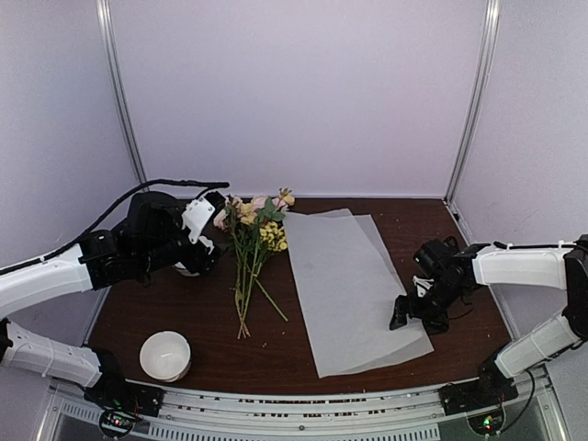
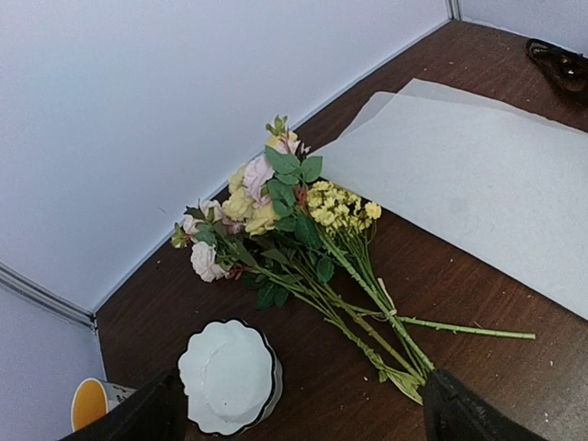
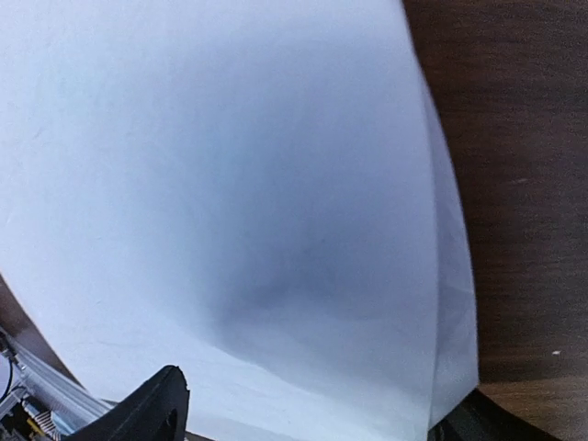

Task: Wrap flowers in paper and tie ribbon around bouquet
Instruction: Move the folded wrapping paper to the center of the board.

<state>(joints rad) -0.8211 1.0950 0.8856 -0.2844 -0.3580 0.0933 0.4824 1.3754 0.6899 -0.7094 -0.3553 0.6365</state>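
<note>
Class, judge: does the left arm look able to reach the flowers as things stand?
Probably yes: the left gripper, open, hangs just by the flowers, which lie uncovered on the table, off the paper.

You have bare table [image 1: 197, 303] between the flowers [image 1: 250, 253] and the near-left bowl [image 1: 165, 356]. Only a narrow strip is free between the flowers and the paper [image 1: 354, 289]. Left of the flowers, a scalloped dish [image 2: 228, 377] and what looks like a yellow cup [image 2: 92, 402] stand clear of them.
</note>
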